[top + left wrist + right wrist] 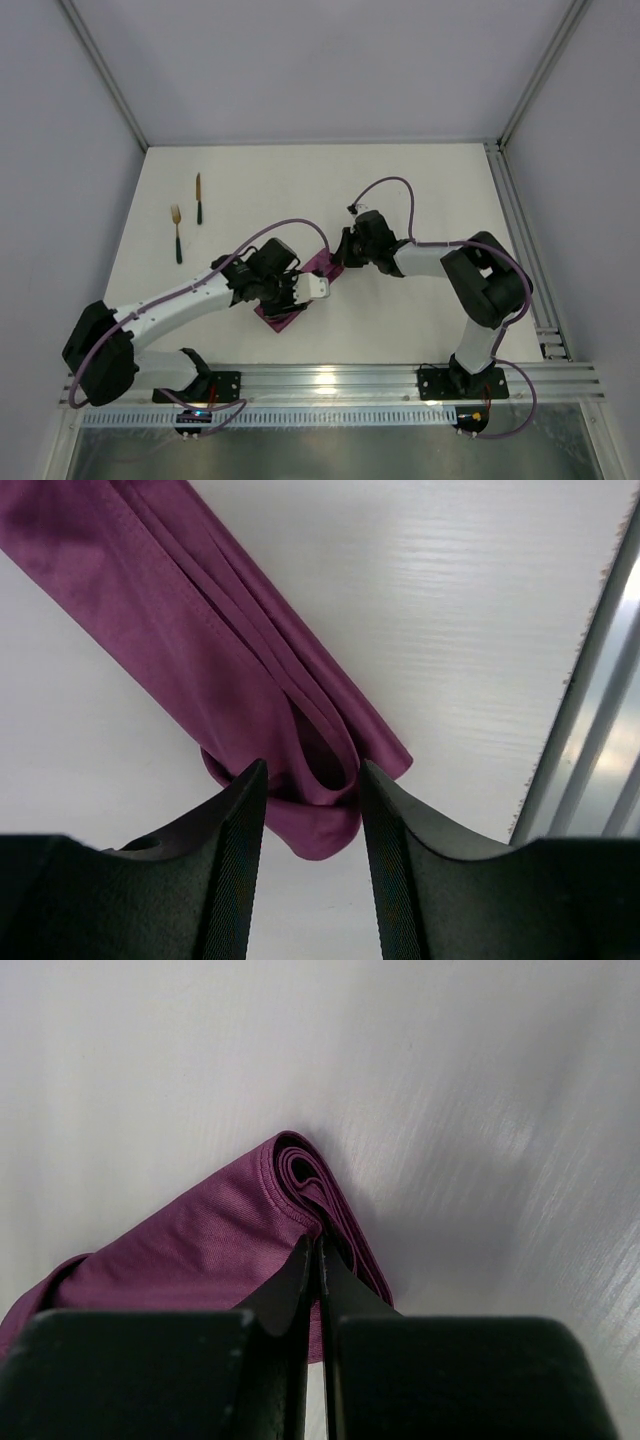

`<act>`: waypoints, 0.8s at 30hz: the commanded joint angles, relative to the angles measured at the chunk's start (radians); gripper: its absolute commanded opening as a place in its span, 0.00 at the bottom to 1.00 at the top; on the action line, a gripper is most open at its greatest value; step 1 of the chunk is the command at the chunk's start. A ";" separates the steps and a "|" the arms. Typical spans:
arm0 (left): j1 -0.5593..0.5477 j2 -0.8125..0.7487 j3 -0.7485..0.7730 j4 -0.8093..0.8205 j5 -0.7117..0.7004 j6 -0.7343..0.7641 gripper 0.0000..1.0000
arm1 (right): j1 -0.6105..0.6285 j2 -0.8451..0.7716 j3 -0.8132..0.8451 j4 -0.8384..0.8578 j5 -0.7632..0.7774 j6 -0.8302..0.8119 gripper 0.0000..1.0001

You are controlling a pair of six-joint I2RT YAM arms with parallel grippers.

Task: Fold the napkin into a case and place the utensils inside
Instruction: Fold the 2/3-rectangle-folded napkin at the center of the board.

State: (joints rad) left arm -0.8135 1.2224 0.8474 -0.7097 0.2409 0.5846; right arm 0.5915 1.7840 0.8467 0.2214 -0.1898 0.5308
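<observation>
My left gripper (312, 775) has its two fingers apart, about half way open, and it is not holding anything. The rounded end of the napkin (200, 630) sits right in the gap between them, and I cannot tell if the fingers touch the cloth. My right gripper (315, 1245) is closed tight, and its tips seem to pinch a thin layer at the other end of the napkin, where the folds curl over. The napkin is folded into a long thin strip, lying flat on the white table (420, 190). From above, the strip runs on a slant. One end is close to the arm bases and a bit to the left, and that is the end at my left gripper. The other end is farther away and a bit to the right, and that is the end at my right gripper. So each gripper is at one end of the strip, and most of the cloth is hidden under them in the top view. The fork (177, 232) and the knife (199, 198) lie well away from the napkin, off to its left and farther back. They are side by side, not touching, both pointing away from the bases. I think my left arm is nearer to them, so it should fetch them.
</observation>
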 commanded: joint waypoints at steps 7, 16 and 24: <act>0.002 0.138 -0.034 0.133 -0.170 -0.039 0.38 | -0.004 -0.018 -0.023 -0.024 0.013 0.005 0.04; 0.002 0.135 -0.099 0.104 -0.149 -0.025 0.27 | -0.004 -0.024 -0.021 -0.027 0.024 0.003 0.04; 0.002 0.092 -0.111 0.049 -0.095 -0.008 0.00 | -0.002 -0.055 -0.024 -0.042 0.026 0.008 0.04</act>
State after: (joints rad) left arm -0.8131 1.3632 0.7418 -0.6239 0.1150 0.5587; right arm 0.5915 1.7748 0.8383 0.2211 -0.1890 0.5335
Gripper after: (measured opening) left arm 0.005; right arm 0.041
